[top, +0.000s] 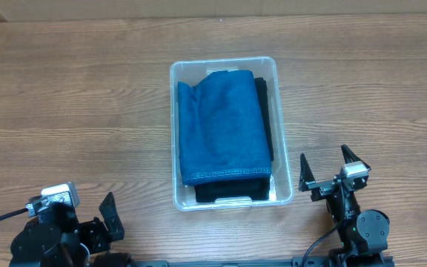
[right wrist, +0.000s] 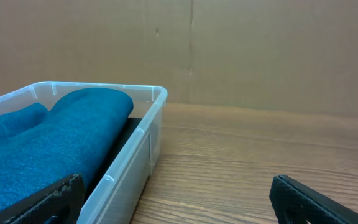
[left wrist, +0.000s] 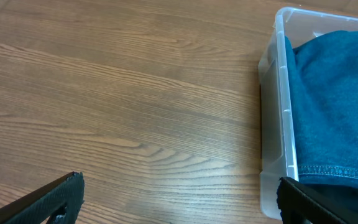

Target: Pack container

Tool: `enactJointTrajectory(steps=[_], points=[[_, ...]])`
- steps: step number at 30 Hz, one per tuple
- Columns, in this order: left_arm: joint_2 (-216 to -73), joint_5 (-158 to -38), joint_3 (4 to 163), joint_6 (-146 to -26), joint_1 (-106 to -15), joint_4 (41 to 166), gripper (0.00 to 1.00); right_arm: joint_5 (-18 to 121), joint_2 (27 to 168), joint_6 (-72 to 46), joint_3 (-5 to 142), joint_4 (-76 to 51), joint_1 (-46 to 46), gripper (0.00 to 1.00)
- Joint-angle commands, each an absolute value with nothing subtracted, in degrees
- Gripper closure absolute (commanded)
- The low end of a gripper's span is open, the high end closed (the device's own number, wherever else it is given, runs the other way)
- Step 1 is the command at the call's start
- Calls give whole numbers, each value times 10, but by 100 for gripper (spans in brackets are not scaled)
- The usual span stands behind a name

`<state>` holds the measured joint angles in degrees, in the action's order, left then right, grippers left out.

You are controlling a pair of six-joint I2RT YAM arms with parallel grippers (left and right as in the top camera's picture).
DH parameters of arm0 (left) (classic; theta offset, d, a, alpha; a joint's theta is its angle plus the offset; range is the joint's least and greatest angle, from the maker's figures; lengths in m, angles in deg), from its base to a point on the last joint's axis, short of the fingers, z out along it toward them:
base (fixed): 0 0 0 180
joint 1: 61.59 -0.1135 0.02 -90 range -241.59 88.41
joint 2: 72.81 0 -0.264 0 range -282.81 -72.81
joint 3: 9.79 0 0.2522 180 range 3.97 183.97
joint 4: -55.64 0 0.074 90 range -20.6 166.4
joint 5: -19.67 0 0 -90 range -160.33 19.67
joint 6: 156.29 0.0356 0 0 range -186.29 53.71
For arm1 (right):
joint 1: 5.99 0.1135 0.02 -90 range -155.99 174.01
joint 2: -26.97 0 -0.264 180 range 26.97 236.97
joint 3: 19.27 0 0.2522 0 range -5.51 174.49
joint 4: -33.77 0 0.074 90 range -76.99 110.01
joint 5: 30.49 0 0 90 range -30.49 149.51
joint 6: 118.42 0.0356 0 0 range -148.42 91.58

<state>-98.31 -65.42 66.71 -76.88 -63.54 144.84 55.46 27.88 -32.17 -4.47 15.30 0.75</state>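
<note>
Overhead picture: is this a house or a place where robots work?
Probably a robot lab, not a house: a left arm and right arm sit at a wooden table, with a plain cardboard wall behind it and a bin of folded cloth.

Blue cloth (top: 223, 130), black cloth (top: 224, 190), clear container (top: 283, 148)

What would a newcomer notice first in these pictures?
The eye goes first to the clear container in the middle of the wooden table, filled by a folded blue cloth that lies on a black cloth. Next come the left hand and the right hand, both open and empty, at the near edge on either side of the container.
</note>
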Motion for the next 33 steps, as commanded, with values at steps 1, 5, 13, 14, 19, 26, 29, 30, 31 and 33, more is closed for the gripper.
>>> enactJointTrajectory(steps=[1, 5, 13, 14, 19, 26, 29, 30, 31, 33], points=[[-979, -659, 665, -777, -634, 1446, 0, 560, 275, -326, -50, 154, 7, 0], [-979, -659, 665, -777, -634, 1446, 0, 560, 275, -326, -50, 154, 7, 0], [-922, -644, 515, -774, -635, 1316, 0, 560, 275, -326, -50, 154, 7, 0], [-889, -644, 452, -774, -635, 1250, 0, 560, 275, -326, -50, 154, 7, 0], [-770, -656, 222, -779, -635, 981, 0, 560, 275, -326, -50, 154, 7, 0], [-730, -654, 42, -781, -635, 723, 0, 560, 275, -326, -50, 154, 7, 0], [-730, -655, 42, -781, -635, 733, 0, 560, 275, -326, -50, 154, 7, 0], [-730, -655, 42, -781, -635, 733, 0, 560, 275, -326, -50, 154, 7, 0], [-730, -655, 42, -781, -635, 733, 0, 560, 275, -326, -50, 154, 7, 0], [-731, -655, 42, -781, -635, 733, 0, 560, 275, -326, -50, 154, 7, 0]])
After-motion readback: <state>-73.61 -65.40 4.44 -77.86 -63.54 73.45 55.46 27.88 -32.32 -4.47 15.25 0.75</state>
